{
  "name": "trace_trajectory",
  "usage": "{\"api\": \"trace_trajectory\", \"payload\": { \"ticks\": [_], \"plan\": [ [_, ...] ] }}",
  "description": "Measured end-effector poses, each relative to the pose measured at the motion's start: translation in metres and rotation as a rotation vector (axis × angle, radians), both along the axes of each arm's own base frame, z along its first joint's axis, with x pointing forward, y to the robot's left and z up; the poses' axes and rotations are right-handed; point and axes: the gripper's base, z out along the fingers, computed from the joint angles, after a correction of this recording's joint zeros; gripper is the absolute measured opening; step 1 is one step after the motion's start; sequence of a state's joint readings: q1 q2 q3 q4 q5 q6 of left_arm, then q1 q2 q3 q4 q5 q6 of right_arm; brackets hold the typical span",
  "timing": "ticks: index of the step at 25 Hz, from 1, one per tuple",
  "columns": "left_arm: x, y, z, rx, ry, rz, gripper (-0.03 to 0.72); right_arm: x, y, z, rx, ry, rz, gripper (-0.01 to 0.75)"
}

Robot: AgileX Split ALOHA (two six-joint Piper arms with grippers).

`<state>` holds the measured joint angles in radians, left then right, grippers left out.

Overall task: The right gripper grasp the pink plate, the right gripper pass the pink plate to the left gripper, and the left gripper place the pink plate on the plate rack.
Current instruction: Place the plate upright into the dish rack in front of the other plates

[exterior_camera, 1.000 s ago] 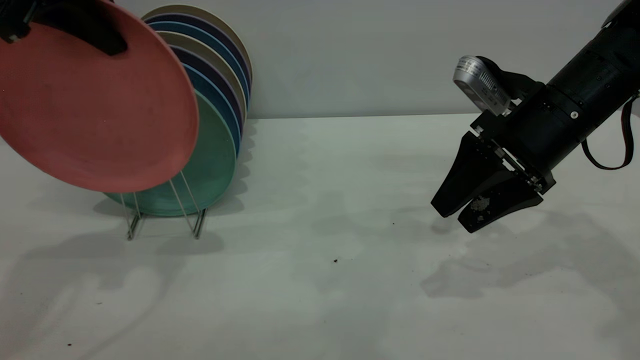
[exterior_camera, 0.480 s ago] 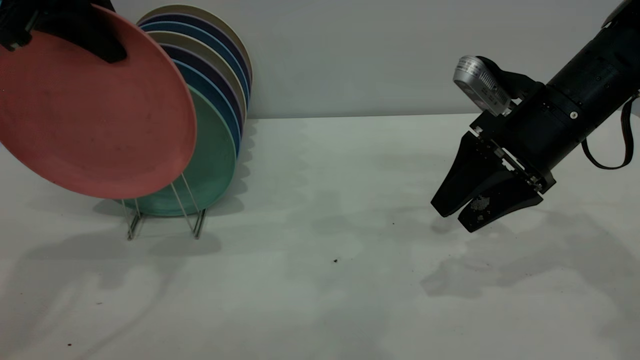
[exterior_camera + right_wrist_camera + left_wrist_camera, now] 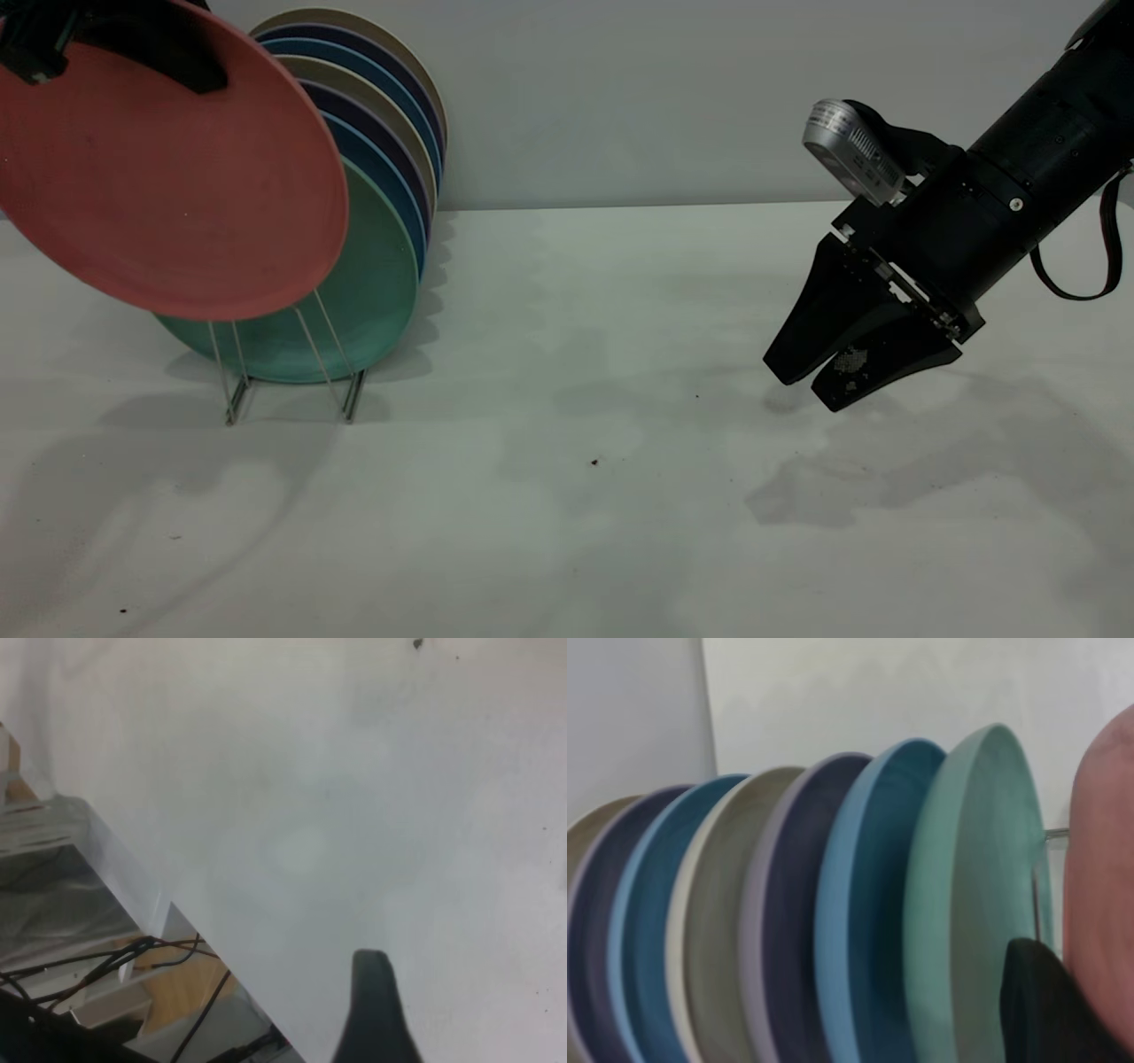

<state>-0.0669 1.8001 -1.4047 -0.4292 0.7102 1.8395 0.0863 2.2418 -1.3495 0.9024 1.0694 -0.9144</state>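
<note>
Exterior view, upper left: my left gripper (image 3: 133, 53) pinches the pink plate (image 3: 168, 177) before the plate rack (image 3: 292, 390); right gripper (image 3: 819, 377), mid-right, wide open, empty.

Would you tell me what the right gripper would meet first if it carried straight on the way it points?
Probably the bare table. The right gripper slants down and toward the left arm's side, nothing lying before its tips; the plate rack stands far off, though depth is uncertain.

Pink plate (image 3: 168, 186) held above, in front of plate rack (image 3: 292, 372); right pincer (image 3: 811, 381) far right.
</note>
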Motion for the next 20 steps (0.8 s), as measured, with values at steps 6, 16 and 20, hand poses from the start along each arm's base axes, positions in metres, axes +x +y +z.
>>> {"api": "trace_trajectory", "payload": {
  "ticks": [6, 16, 20],
  "plan": [
    [-0.005, 0.001, 0.021, 0.008, -0.088, -0.012, 0.119, 0.001, 0.000, -0.001, -0.008, -0.010, -0.008, 0.573],
    [0.000, -0.001, 0.004, -0.013, -0.028, -0.006, 0.119, 0.002, -0.001, -0.001, -0.012, -0.015, -0.012, 0.573],
    [0.002, -0.002, 0.000, -0.020, -0.016, -0.002, 0.119, 0.002, -0.001, -0.001, -0.012, -0.015, -0.012, 0.573]
  ]
}}
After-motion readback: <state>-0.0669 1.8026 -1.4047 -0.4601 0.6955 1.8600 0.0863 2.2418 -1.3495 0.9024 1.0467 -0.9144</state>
